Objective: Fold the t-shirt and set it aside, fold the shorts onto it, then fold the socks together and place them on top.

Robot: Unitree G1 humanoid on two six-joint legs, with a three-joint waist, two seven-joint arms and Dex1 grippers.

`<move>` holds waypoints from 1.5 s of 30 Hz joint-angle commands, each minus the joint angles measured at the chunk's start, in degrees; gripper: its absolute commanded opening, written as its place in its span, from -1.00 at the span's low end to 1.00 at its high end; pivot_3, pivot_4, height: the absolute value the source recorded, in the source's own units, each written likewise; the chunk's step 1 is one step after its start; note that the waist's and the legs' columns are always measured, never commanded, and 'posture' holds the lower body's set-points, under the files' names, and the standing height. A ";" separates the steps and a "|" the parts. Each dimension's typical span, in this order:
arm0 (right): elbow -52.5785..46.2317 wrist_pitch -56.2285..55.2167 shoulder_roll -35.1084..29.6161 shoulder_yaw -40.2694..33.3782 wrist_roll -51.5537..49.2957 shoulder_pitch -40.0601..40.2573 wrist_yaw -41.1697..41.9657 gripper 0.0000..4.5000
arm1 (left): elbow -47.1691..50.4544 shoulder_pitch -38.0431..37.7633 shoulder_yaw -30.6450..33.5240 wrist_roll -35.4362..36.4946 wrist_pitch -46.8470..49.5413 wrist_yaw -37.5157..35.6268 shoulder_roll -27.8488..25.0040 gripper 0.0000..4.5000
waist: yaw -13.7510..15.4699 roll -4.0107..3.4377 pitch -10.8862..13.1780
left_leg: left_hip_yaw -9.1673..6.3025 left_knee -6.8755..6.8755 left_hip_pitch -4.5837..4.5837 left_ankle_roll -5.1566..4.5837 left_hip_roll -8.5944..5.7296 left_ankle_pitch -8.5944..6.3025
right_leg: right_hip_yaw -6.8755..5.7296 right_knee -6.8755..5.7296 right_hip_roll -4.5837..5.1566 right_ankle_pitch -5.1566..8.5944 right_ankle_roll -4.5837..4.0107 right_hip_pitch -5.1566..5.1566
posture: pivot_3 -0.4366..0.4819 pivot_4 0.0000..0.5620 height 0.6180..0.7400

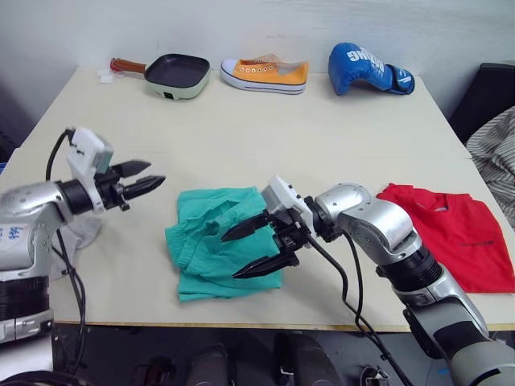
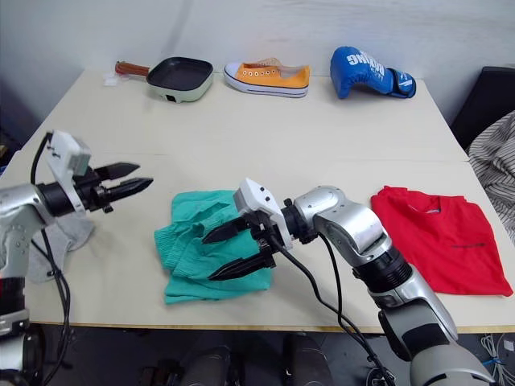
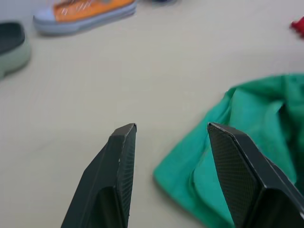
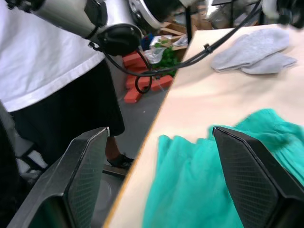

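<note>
Two spread tools, left tool beside and right tool over crumpled shorts, both empty.

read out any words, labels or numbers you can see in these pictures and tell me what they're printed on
Boxing glove: white lettering on the blue, reads "BOXING".
T-shirt: a small neck label and a faint dark mark on the chest, both too small to read.
Left arm: small blue marks, too blurred to read.
Nothing else carries text.
</note>
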State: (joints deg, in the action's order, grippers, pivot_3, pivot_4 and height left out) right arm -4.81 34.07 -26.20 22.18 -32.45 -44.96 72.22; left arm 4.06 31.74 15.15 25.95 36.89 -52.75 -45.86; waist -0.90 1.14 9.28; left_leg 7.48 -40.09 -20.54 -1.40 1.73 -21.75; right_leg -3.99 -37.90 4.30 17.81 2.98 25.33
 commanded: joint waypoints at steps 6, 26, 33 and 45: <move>4.81 -14.11 -1.51 0.04 12.29 3.87 -0.95 -0.46 | 10.90 4.76 -17.34 3.76 3.03 -7.91 4.11 -0.60 | -0.72 0.00 0.01 | -0.01 0.04 -0.03 0.03 0.00 0.03 | -0.12 0.01 -0.05 0.00 0.01 -0.01 | -0.05 -0.47 1.00; 2.59 -23.77 -3.36 0.98 18.29 13.40 2.29 -0.98 | -18.23 3.69 -19.73 -16.84 -19.57 0.61 2.56 -1.00 | -0.59 -0.11 0.19 | -0.08 0.01 0.00 0.08 0.01 0.24 | -0.22 0.05 0.01 0.02 -0.02 0.01 | -0.05 -0.47 1.00; 10.39 -11.86 5.68 -7.98 11.79 1.17 -7.21 -0.98 | 2.19 -1.26 -8.74 3.12 -2.86 -7.28 0.43 -1.00 | -1.04 -0.18 0.32 | -0.17 -0.02 -0.03 0.10 0.04 0.26 | -0.30 -0.13 0.07 0.02 -0.03 0.03 | -0.05 -0.47 1.00; 49.13 -29.99 15.37 -3.24 32.24 -11.61 -23.71 -0.98 | -1.70 -12.05 -24.76 -17.60 -15.00 0.50 -0.21 -1.00 | -1.25 -0.28 0.39 | -0.33 0.05 -0.04 0.06 -0.10 0.30 | -0.38 -0.03 0.10 0.02 -0.03 -0.13 | -0.05 -0.47 1.00</move>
State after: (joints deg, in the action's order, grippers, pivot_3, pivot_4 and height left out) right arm 40.59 7.12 -10.95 19.60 -2.93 -54.87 52.65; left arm 4.46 21.03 -9.25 12.83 24.42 -54.15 -44.78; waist -2.15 0.86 9.67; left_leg 7.14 -40.01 -20.60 -1.31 1.65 -21.44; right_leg -4.39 -37.94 4.38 17.84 2.94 25.22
